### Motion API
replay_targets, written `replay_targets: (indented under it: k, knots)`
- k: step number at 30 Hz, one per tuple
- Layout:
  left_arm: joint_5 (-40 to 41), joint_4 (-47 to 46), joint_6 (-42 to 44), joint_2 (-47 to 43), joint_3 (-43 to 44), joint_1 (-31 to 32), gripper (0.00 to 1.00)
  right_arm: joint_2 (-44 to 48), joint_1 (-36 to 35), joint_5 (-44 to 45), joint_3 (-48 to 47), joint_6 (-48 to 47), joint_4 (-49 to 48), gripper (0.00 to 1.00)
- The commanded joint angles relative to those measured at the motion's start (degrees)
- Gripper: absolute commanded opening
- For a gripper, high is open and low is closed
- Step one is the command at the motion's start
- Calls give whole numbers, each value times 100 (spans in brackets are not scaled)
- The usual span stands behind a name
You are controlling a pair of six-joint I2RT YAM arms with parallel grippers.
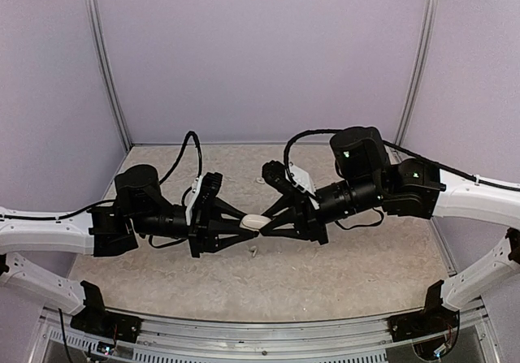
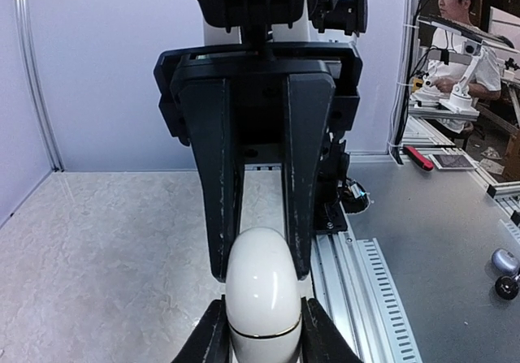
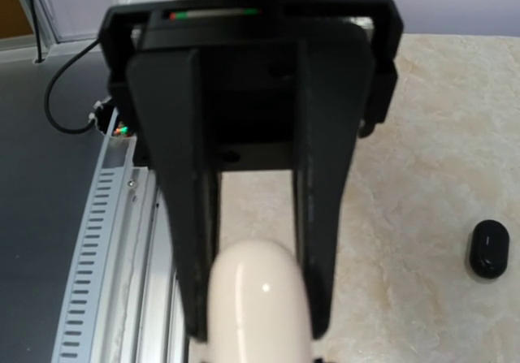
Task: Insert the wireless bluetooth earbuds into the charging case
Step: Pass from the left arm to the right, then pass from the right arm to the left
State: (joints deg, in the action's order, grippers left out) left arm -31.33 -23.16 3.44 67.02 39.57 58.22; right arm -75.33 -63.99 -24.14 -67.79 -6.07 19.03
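Observation:
A glossy white egg-shaped charging case [image 1: 256,222] is held above the table between both grippers, its lid closed along a thin gold seam. My left gripper [image 1: 244,226] is open around one end; in the left wrist view its fingertips [image 2: 213,340] flank the case [image 2: 262,294]. My right gripper [image 1: 269,220] is shut on the other end, and the case fills the bottom of the right wrist view [image 3: 260,306]. One black earbud [image 3: 488,248] case lies on the table. A tiny white piece [image 1: 254,252], perhaps an earbud, lies under the white case. The other earbuds are out of view.
A beige speckled table top [image 1: 341,274] sits between lilac walls, with an aluminium rail [image 1: 268,343] along the near edge. A small pale speck [image 1: 260,180] lies behind the grippers. A workbench and a person [image 2: 455,22] are beyond the cell.

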Motion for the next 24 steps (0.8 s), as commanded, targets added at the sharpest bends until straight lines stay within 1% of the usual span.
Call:
replay_targets:
  k: [1, 4, 8, 15, 24]
  knots:
    - [223, -66, 34, -57, 78, 23, 34, 23, 39, -3, -200, 57, -169, 4]
    - [263, -83, 31, -64, 43, 20, 41, 73, 57, 0, -190, 78, -266, 2]
    - [318, -175, 2, -58, -8, 23, 45, 105, 62, -1, -177, 88, -365, 2]
    - [282, -373, -93, 27, 7, 31, 45, 127, 61, -25, -127, 139, -544, 1]
    - [253, -531, -175, 133, 41, 38, 43, 142, 62, 2, -92, 150, -646, 1]
